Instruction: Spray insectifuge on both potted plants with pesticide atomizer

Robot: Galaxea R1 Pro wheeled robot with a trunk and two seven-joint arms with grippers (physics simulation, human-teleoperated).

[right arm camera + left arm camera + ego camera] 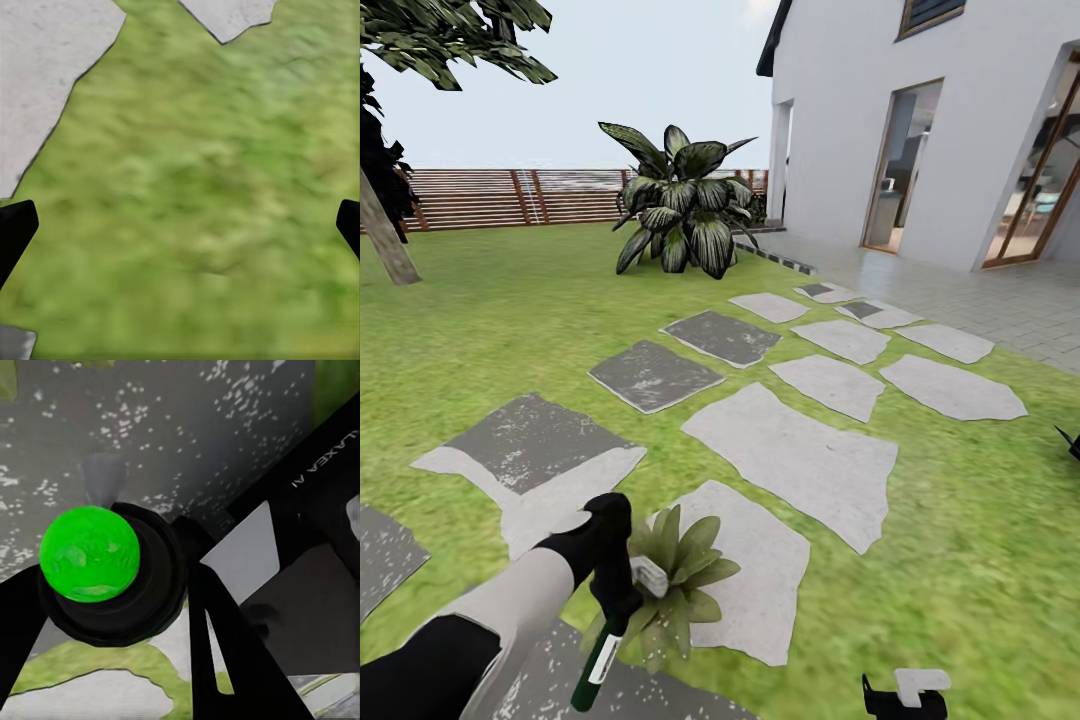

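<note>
Left hand grips the pesticide atomizer over a potted plant in the garden.

The left hand is closed around the pesticide atomizer, a dark green bottle hanging down from it, just beside the potted plant that sits at the near edge of a pale stepping stone. The right hand hangs over lawn, fingertips spread wide, holding nothing.
</note>
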